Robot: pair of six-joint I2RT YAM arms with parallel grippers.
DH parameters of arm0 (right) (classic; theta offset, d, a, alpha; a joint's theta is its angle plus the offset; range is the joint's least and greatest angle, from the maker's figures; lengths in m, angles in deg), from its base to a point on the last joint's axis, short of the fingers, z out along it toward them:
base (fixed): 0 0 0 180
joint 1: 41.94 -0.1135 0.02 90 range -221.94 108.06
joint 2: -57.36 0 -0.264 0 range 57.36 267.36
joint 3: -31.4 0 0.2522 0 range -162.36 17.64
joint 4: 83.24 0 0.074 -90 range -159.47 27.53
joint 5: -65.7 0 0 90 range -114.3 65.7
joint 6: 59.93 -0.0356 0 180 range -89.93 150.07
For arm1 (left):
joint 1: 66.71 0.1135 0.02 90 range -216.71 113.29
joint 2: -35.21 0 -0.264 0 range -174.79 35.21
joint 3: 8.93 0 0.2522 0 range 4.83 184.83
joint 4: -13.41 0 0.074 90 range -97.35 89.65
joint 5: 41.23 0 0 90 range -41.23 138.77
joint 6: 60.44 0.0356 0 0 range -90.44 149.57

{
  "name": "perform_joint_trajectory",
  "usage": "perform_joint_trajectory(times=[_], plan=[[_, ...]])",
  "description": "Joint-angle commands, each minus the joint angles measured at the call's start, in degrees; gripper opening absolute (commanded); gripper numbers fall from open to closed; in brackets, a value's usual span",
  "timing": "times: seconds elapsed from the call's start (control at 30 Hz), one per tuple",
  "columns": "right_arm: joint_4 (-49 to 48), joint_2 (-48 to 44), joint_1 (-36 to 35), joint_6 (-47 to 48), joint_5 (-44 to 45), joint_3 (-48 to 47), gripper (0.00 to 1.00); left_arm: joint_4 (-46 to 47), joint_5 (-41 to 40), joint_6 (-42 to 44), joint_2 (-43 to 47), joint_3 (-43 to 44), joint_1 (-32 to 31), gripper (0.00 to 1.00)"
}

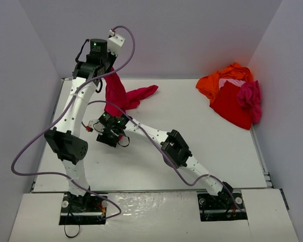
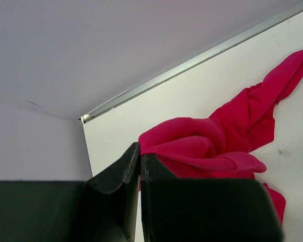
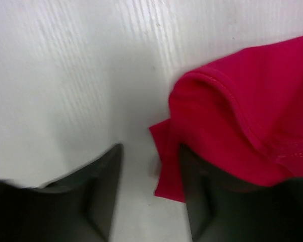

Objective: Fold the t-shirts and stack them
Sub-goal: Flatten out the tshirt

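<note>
A crimson t-shirt (image 1: 122,96) hangs from my raised left gripper (image 1: 109,70) at the back left. Its lower part trails over the table (image 1: 201,146) to the right. In the left wrist view the left gripper (image 2: 140,160) is shut on a fold of this shirt (image 2: 201,146). My right gripper (image 1: 111,135) reaches across low to the shirt's bottom edge. Its jaws (image 3: 151,151) stand open over the table, a corner of the crimson cloth (image 3: 242,116) lying against the right finger (image 3: 201,201). Other t-shirts are heaped at the back right: orange (image 1: 210,83), red (image 1: 232,107), magenta (image 1: 249,98), pale pink (image 1: 231,81).
Lavender-grey walls close in the table on the left, back and right. A metal rim (image 2: 191,63) runs along the back edge, close behind the hanging shirt. A purple cable (image 1: 40,146) loops off the left arm past the table's left edge.
</note>
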Motion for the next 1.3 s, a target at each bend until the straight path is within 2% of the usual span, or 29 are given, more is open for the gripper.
perform_joint_trajectory(times=[0.0, 0.13, 0.23, 0.27, 0.37, 0.47, 0.63, 0.87, 1.07, 1.2, 1.27], plan=[[0.5, 1.5, 2.6, -0.4, 4.7, -0.9, 0.03, 4.5, 0.3, -0.4, 6.1, 0.2, 1.3, 0.0], [-0.3, -3.6, 5.3, 1.2, 10.8, 5.2, 0.0, 5.2, 0.6, -1.3, 7.6, -0.5, 4.1, 0.0], [-2.1, -9.5, 9.2, 2.3, 19.7, 11.2, 0.0, 6.3, 1.4, -2.3, 9.3, -1.6, 6.9, 0.0], [-3.4, -13.1, 12.1, 2.5, 22.7, 14.7, 0.0, 6.7, 1.6, -2.7, 10.2, -2.3, 8.4, 0.0], [-4.3, -19.6, 19.3, 3.1, 31.7, 17.2, 0.0, 8.4, 1.4, -3.3, 12.6, -4.3, 10.7, 0.0], [-4.8, -27.0, 25.6, 4.5, 36.0, 17.7, 0.0, 9.2, 1.0, -3.6, 15.6, -6.1, 12.6, 0.0], [-10.2, -39.2, 32.4, 8.5, 40.3, 19.3, 0.0, 8.7, 2.1, -4.6, 20.8, -6.5, 15.2, 0.0], [-19.8, -55.9, 33.6, 10.8, 39.5, 26.1, 0.0, 4.2, 8.8, -4.8, 29.3, -4.6, 16.1, 0.0], [-20.4, -63.8, 33.6, 6.8, 36.5, 27.0, 0.0, -0.9, 18.4, -11.2, 31.0, 4.8, 16.4, 0.0], [-19.7, -65.9, 34.6, 7.8, 37.5, 25.0, 0.0, -2.7, 22.2, -14.1, 28.4, 14.7, 19.0, 0.0], [-19.8, -66.5, 34.9, 8.5, 39.3, 25.0, 0.0, -2.7, 23.5, -14.8, 26.6, 16.3, 19.3, 0.0]])
